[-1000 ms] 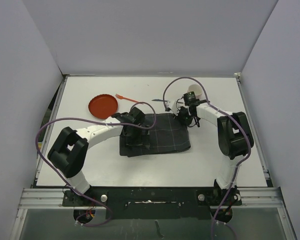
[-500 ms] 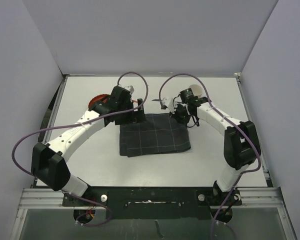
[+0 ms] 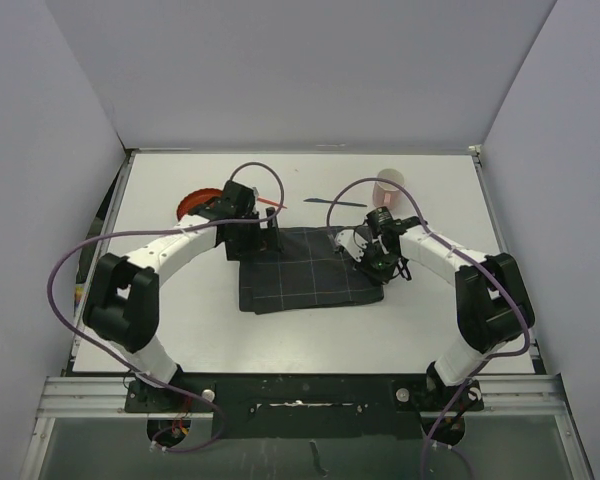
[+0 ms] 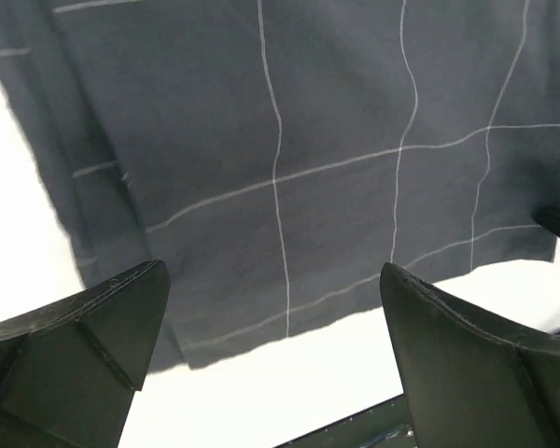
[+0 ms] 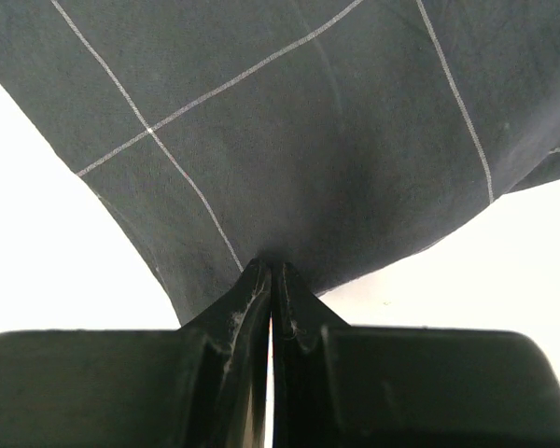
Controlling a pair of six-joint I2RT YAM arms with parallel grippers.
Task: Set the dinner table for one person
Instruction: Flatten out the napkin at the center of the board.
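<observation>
Table [image 3: 310, 335] lies under right tool [image 5: 271, 273], which pinches cloth mat [image 5: 299, 131].

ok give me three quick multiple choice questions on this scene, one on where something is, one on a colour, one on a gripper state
1. The pale round cup stands:
A) on the bare white tabletop, beyond the far right corner of the dark grid-lined cloth mat
B) on the mat
C) in a gripper

2. The mat's grid lines are:
A) red
B) yellow
C) white

3. The right gripper is:
A) open above the mat
B) shut on the mat's edge
C) shut on the cup

Answers:
1 A, it sits on the tabletop behind the mat.
2 C, thin white lines show in both wrist views.
3 B, its jaws are closed with cloth bunched between them.
</observation>
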